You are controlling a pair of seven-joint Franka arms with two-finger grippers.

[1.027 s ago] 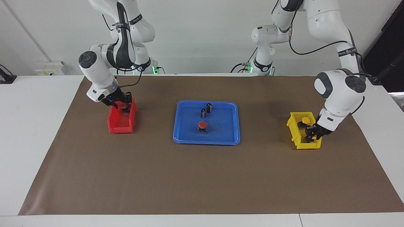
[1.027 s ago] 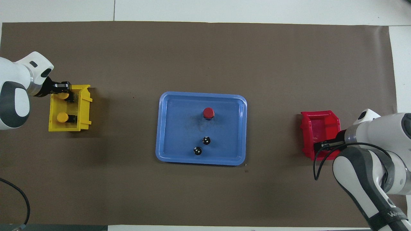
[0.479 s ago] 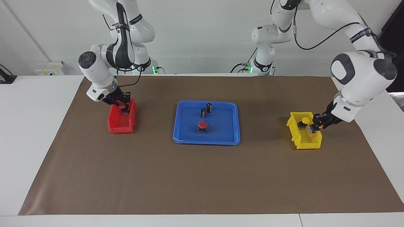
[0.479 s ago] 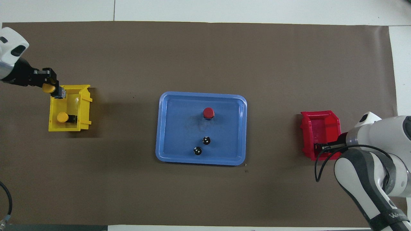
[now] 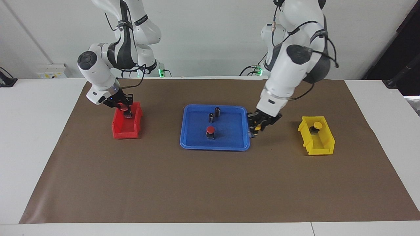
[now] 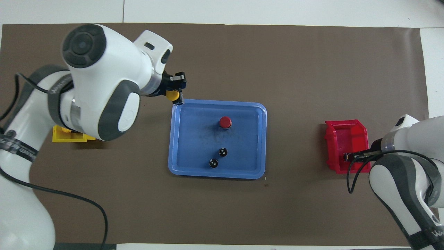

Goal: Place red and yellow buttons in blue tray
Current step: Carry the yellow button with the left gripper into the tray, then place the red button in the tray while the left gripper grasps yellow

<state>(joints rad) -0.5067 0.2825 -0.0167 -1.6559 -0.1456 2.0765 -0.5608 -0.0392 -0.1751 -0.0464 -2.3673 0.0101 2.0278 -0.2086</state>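
Note:
My left gripper [image 5: 255, 129] is shut on a yellow button [image 5: 258, 126] and holds it high over the blue tray's [image 5: 215, 148] rim at the left arm's end; in the overhead view the left gripper [image 6: 177, 91] and the yellow button [image 6: 171, 94] are over the tray's [image 6: 216, 175] corner. A red button [image 5: 210, 130] stands in the tray. A second yellow button [image 5: 317, 125] sits in the yellow bin [image 5: 320, 147]. My right gripper [image 5: 125, 109] is shut on a red button [image 5: 123, 106] just over the red bin [image 5: 126, 131].
Two small dark cylinders [image 5: 211, 117] [image 5: 217, 111] stand in the tray, nearer to the robots than the red button. In the overhead view the left arm covers most of the yellow bin [image 6: 69, 138]. A brown mat [image 5: 210, 183] covers the table.
My left gripper lifted a yellow button out of the yellow bin and carried it to the tray's edge. My right gripper rose slightly with the red button over the red bin.

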